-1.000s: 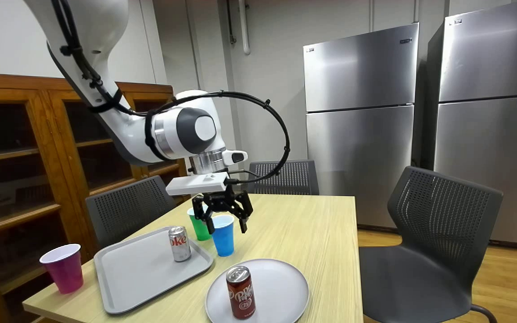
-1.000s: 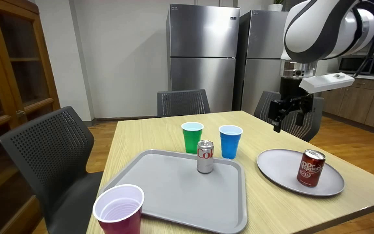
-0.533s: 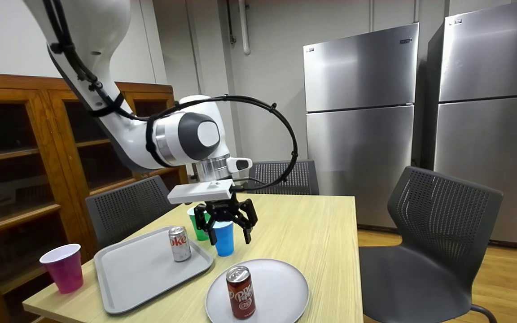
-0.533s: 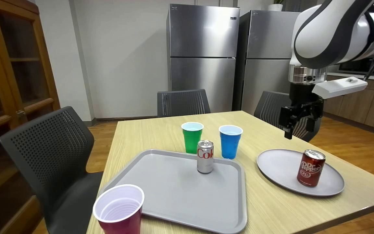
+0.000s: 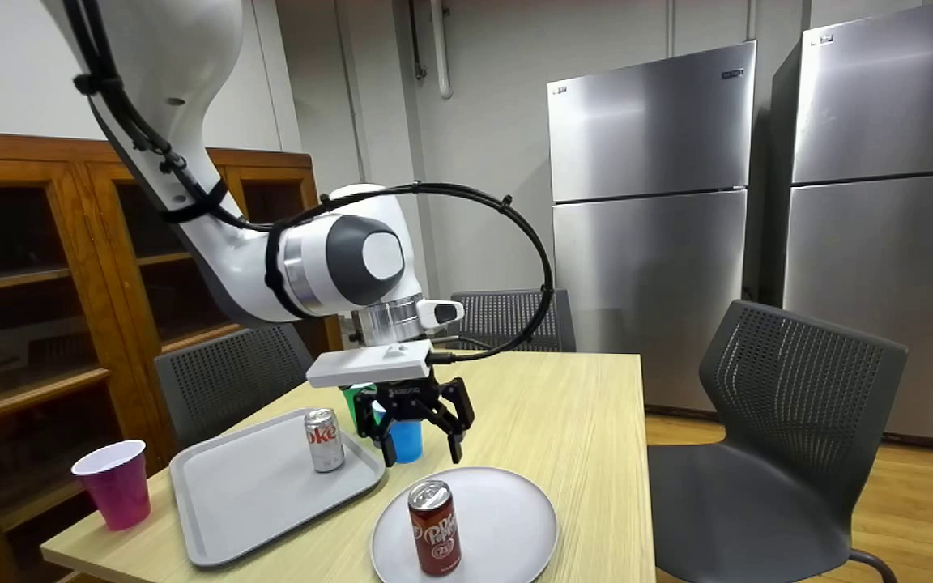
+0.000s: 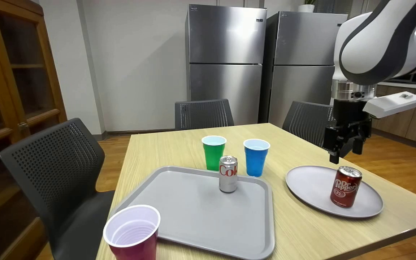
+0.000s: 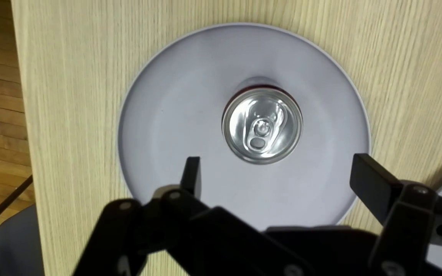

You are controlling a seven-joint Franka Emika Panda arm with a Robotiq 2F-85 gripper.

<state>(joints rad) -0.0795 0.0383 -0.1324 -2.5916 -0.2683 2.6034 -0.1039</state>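
The hand [image 5: 423, 457] is held spread above the plate [image 6: 311, 184], clear of the red can [image 6: 346, 187] stood upright there. In both exterior views, the tray [image 6: 193, 207] is seen left of the plate on the bench [image 6: 164, 148], with the silver can [image 6: 228, 175] on it; the blue cup [image 6: 256, 159] and green cup [image 6: 214, 154] are stood beside the tray.
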